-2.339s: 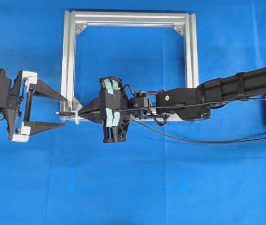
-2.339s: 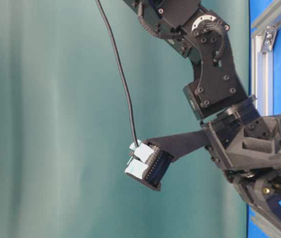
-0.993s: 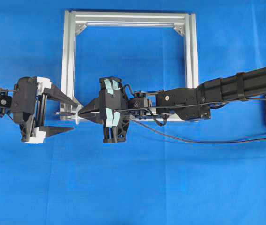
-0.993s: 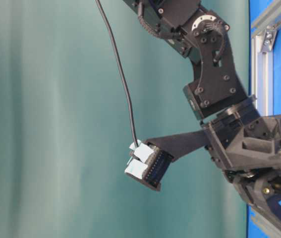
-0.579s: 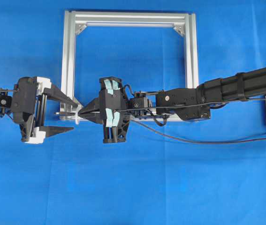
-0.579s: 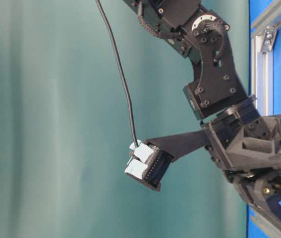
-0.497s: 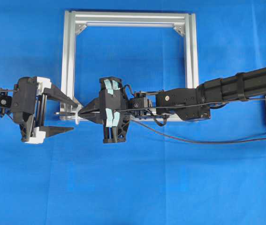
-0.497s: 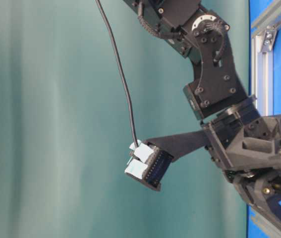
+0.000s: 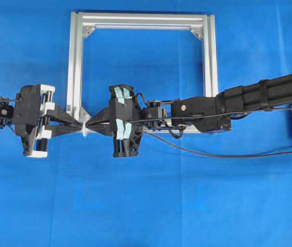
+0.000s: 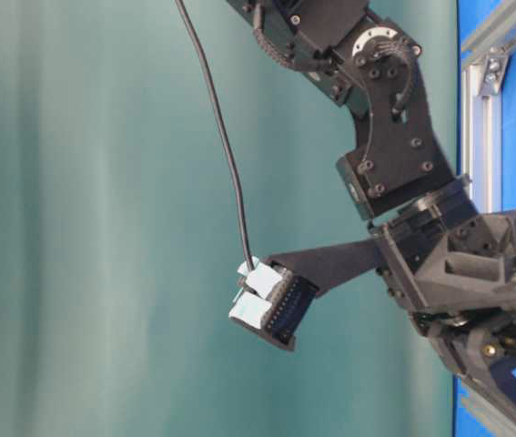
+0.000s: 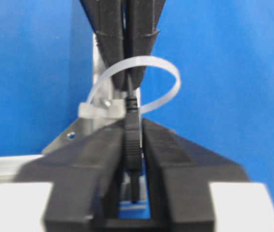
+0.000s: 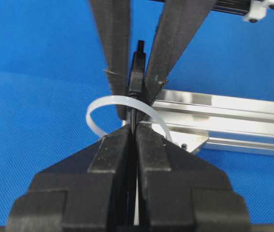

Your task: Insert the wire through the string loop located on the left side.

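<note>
Wire (image 11: 132, 145) threaded through the loop (image 11: 162, 72); left tool (image 11: 133, 159) clamps its plug, right tool (image 12: 133, 140) grips behind; release and pull-through remain.

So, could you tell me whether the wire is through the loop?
Through. In the left wrist view the wire passes inside the loop, with the left gripper shut on its plug.

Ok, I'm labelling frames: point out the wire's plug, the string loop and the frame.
plug (image 11: 132, 140): left wrist view, its body.
string loop (image 11: 168, 75): left wrist view, upper right arc.
frame (image 9: 143, 19): overhead view, top bar.
</note>
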Action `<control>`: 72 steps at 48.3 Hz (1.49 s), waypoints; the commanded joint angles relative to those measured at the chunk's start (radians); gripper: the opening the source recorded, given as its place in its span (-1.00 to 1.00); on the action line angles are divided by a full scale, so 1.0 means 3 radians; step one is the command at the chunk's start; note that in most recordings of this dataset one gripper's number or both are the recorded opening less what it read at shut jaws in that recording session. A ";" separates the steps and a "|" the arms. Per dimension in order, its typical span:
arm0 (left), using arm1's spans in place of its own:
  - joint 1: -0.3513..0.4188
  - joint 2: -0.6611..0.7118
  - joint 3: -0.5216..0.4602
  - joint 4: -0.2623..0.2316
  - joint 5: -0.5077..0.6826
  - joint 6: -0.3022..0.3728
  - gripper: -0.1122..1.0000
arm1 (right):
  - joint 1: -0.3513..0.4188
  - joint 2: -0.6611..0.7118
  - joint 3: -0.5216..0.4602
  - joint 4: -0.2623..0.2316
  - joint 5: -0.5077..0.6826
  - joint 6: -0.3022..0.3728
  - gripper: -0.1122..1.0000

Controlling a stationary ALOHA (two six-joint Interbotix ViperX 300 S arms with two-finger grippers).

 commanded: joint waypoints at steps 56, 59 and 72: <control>0.0000 -0.0061 -0.0026 0.0010 -0.0005 0.0000 -0.70 | 0.0026 -0.0066 -0.0051 0.0041 0.0097 0.0036 0.91; 0.0000 -0.0082 -0.0015 0.0005 0.0005 0.0000 -0.70 | 0.0026 -0.0066 -0.0051 0.0041 0.0097 0.0036 0.87; 0.0000 -0.0419 0.0179 0.0005 0.0164 -0.0031 -0.70 | 0.0026 -0.0066 -0.0041 0.0041 0.0102 0.0036 0.90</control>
